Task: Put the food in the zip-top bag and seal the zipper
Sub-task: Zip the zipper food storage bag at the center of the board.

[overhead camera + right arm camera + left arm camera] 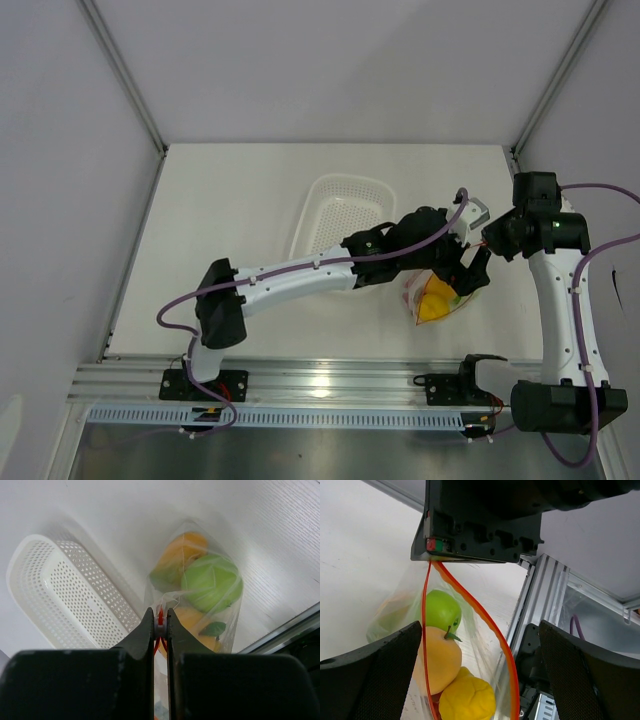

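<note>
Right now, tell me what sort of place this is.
Likely a robot test cell, not a kitchen: white table walled by plain panels, left arm and right arm bolted to an aluminium rail, toy fruit in a zip-top bag.

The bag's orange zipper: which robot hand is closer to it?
Right. The right hand pinches the zipper. The left hand is open, straddling it from either side without gripping.

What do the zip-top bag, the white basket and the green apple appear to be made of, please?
The zip-top bag: thin, glossy clear plastic film; it crinkles and is see-through. The basket: rigid white plastic, probably moulded, with regular perforations. The green apple: likely smooth toy plastic or foam; uniform colour, soft sheen.
</note>
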You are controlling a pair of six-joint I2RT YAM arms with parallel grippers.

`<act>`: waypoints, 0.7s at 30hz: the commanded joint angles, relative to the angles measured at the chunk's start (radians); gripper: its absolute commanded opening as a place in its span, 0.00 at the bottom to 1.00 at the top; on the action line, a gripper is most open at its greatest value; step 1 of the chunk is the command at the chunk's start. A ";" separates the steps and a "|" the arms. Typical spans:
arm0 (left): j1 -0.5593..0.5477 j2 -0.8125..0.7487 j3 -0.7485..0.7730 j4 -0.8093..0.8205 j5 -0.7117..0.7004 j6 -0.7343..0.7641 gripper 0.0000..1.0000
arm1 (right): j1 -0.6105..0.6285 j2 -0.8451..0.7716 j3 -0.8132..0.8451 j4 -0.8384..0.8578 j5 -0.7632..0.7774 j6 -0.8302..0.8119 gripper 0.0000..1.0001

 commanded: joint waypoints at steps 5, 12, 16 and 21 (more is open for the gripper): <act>-0.002 0.025 0.013 -0.008 -0.065 0.017 0.99 | 0.003 -0.010 0.049 0.005 0.032 0.027 0.00; -0.016 0.016 -0.031 0.012 -0.158 0.051 1.00 | 0.003 -0.010 0.041 0.008 0.032 0.028 0.00; -0.033 0.022 -0.032 -0.003 -0.209 0.043 0.99 | 0.003 -0.005 0.044 0.010 0.032 0.033 0.00; -0.041 -0.013 -0.089 0.063 -0.201 0.036 0.99 | 0.003 -0.008 0.038 0.008 0.038 0.031 0.00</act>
